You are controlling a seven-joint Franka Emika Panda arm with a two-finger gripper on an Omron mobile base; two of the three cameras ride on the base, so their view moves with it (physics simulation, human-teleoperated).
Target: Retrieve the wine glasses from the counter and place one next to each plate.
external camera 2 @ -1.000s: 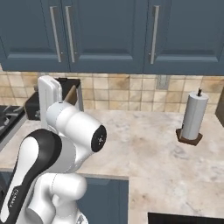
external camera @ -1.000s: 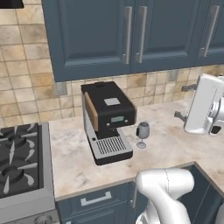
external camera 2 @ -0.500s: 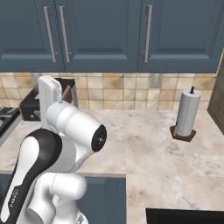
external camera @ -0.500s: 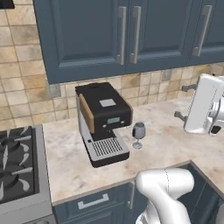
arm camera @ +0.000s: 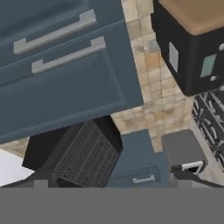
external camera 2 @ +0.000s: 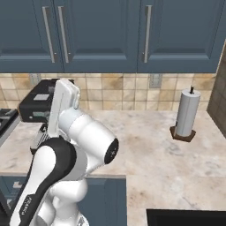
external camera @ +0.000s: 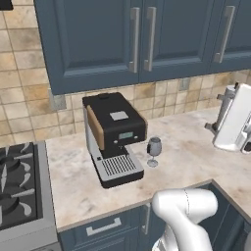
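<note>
1. Navy cabinets and tan tile backed the marble desk (external camera: 196,147) that I faced.
2. One wine glass (external camera: 154,151) stood upright on the desk, just beside the black coffee machine (external camera: 115,137), on its right, near the drip tray; apart from it, not touching as far as I could tell.
3. Stove (external camera: 17,188) sat at far left; paper towel roll (external camera 2: 187,114) stood well apart to the right, near the back wall.
4. Step, by my reckoning: approach to the 1st pick-up. Glass not yet grasped, no plates in sight, so task barely begun.
5. Pincer (arm camera: 113,177): fingers spread about as wide as they go, nothing between them, touching nothing. Hand view was rolled, looking at cabinets, coffee machine and stove, not at the glass.
6. Next move, I judged: swing hand round toward the glass, come in level at bowl or stem height from the side away from the machine, then close gently.
7. Risk: thin stem, small foot, so glass prob. tips easily if nudged; machine close by leaves little room on that side.
</note>
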